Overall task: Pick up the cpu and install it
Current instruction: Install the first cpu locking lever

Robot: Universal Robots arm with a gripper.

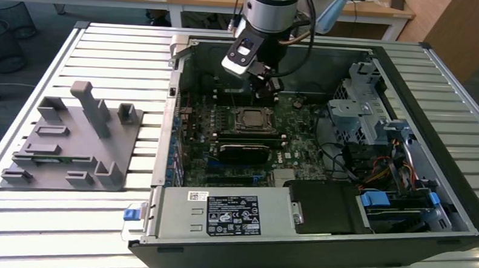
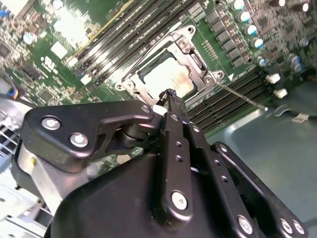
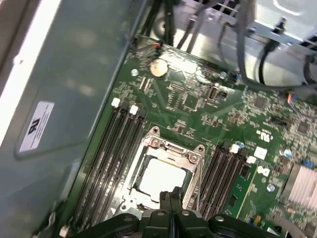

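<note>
Jaws of the gripper (image 2: 171, 94) are closed and hold nothing, just above the socket (image 2: 171, 69).
Cpu (image 3: 161, 178) already sits inside the frame.

Gripper (image 1: 267, 87) hangs inside the computer case (image 1: 436, 76), just above the motherboard (image 1: 296, 142). The cpu (image 2: 166, 77) lies in its socket (image 3: 190, 158) directly below the fingertips, memory slots (image 3: 106, 153) flanking both sides. The fixture tray (image 1: 69, 139) sits well apart, outside the case.
</note>
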